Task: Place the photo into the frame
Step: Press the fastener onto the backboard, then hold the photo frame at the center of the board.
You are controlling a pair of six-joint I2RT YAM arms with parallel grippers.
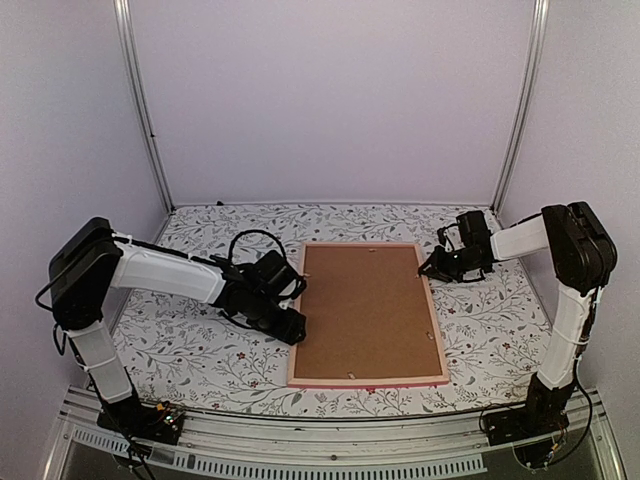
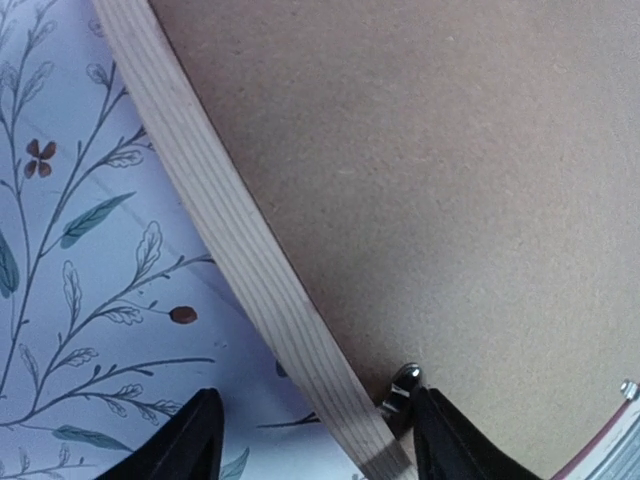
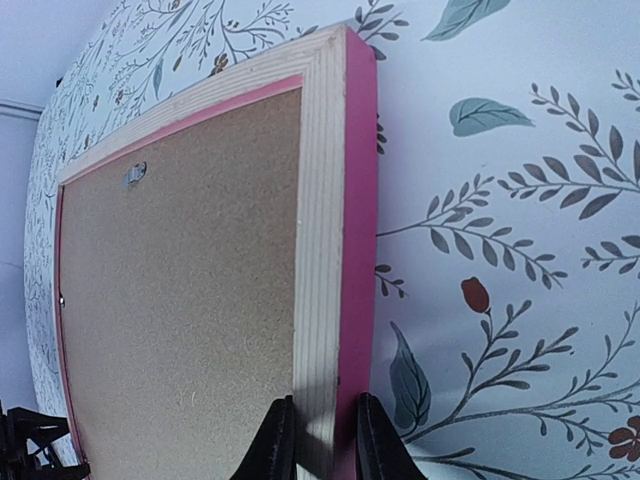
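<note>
The pink frame lies face down on the floral table with a brown backing board filling it. The photo is hidden. My left gripper is at the frame's left rail near the front, open; in the left wrist view it straddles the pale wooden rail, its right finger beside a small metal tab. My right gripper is at the right rail toward the back. In the right wrist view it is shut on that rail, one finger on the inner edge, one on the pink side.
The floral tablecloth surrounds the frame on all sides. Another metal tab sits on the backing board near the frame's far rail. White enclosure walls with metal posts stand close behind and at both sides.
</note>
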